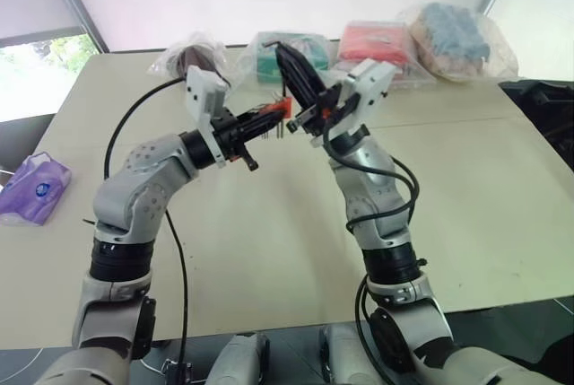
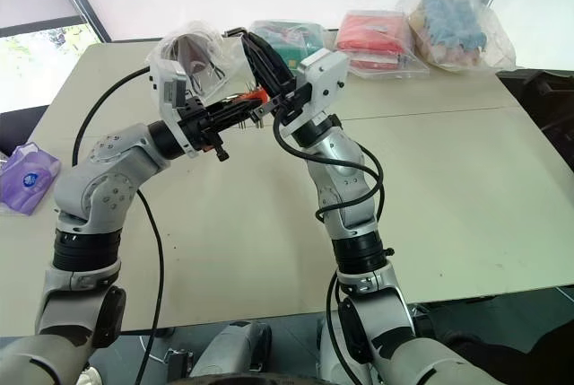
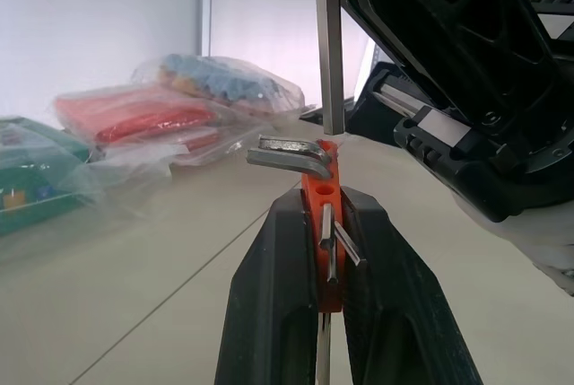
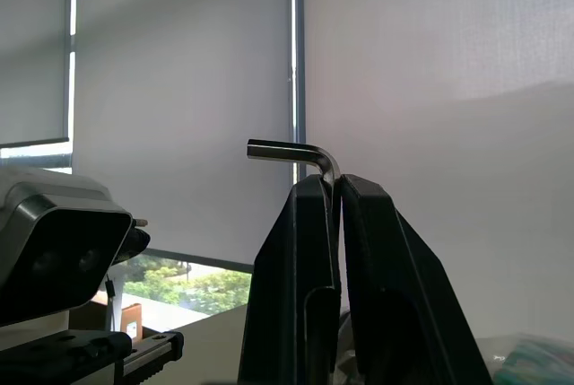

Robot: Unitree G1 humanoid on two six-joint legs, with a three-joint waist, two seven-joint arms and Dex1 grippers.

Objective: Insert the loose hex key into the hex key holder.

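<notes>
While both arms are raised above the beige desk (image 1: 269, 250), the items stand as follows.

Left pincer (image 3: 325, 223): clamped on the hex key holder (image 3: 320, 189), an orange-red plastic block held between the two black fingers, well clear of the desk surface. Short metal hex keys (image 3: 287, 156) protrude from the block; two bent ends lie side by side at its upper end, and further thin shafts run down its face between the fingers.

Right pincer (image 4: 336, 189): closed tight on the loose hex key (image 4: 291, 151), a thin dark grey L-shaped rod. In the right wrist view the short bent end projects sideways just above the fingertips, and the long shaft is hidden between the fingers. In the left wrist view the long shaft comes down straight onto the top of the orange block, its tip at the block's upper edge beside the bent keys; whether it has entered a slot cannot be told.

The two pincers meet in mid-air, above the middle of the desk.

Far edge of desk, in a row: dark item in a clear bag (image 1: 193, 57), green packet (image 1: 269, 60), red packet in clear plastic bag (image 1: 377, 44), bag of blue-grey contents (image 1: 457, 35).

Left edge of desk: purple tissue pack (image 1: 31, 186).
</notes>
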